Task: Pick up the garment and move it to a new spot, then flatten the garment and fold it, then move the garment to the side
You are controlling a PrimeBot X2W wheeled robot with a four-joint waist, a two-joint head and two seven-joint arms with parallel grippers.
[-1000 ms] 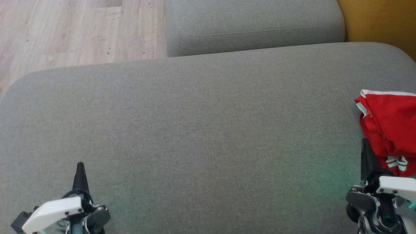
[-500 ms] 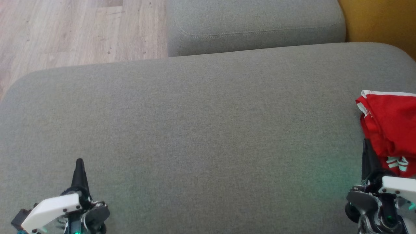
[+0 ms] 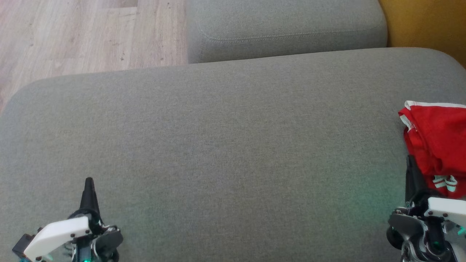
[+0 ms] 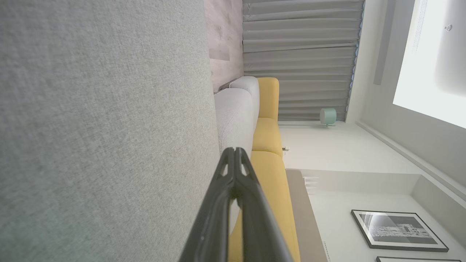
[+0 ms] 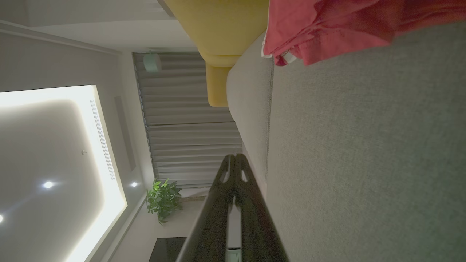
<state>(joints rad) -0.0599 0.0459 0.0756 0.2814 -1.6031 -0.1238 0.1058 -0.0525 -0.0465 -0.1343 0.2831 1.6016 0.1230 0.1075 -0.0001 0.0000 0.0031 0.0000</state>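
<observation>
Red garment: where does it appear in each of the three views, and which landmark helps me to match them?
Head view: the red garment lies at the right edge, on the grey cushion.
Right wrist view: the red garment is at the top right, on that cushion.
Left wrist view: the grey cushion takes the left half.
Shared landmark: the yellow sofa, top right in the head view, top middle in the right wrist view, centre in the left wrist view.

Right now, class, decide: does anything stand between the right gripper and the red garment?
Nothing visible does. The shut right gripper sits right beside the garment's near edge on the grey cushion.
</observation>
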